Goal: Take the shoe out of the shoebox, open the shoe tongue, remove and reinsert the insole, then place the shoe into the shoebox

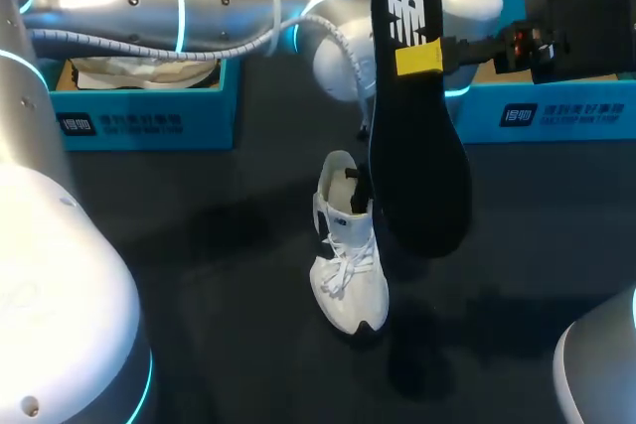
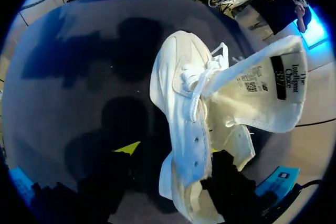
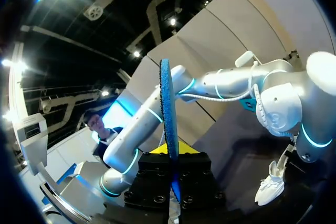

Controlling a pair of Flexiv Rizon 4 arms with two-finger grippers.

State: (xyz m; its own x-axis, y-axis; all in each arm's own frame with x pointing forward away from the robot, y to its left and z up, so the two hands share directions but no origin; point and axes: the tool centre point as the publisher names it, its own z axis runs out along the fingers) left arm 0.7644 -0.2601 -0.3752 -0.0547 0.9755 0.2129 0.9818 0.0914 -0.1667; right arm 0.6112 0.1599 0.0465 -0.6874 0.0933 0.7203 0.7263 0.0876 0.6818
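In the head view, the black insole [image 1: 417, 136] hangs closest to the lens. It is upright in the air, its white-marked end up and its rounded end low, just above and beside the shoe [image 1: 348, 255]. The right gripper [image 1: 422, 57] comes in from the right and is clamped on the insole's upper part, a yellow tip flat against its face. The white shoe stands on the dark table [image 1: 199, 275] near the middle, toe toward the camera, laces loose. The left arm [image 1: 199, 7] crosses from the left side and bends down to the shoe's heel opening. Behind are the left shoebox [image 1: 149, 116], with pale paper inside, and the right shoebox [image 1: 556, 106], both blue. The shoe is in neither.

In the left wrist view, the shoe [image 2: 181, 108] fills the space right ahead of the left gripper [image 2: 170, 150]. Its tongue [image 2: 262, 95] is folded out and away from the laces, with the label side showing. I cannot tell whether this gripper holds the shoe.

In the right wrist view, the right gripper [image 3: 176, 153] pinches the insole [image 3: 167, 103], seen edge-on as a thin blue strip rising straight from between its tips. Beyond it, the left arm [image 3: 236, 85] reaches down to the small white shoe [image 3: 270, 184] on the table.
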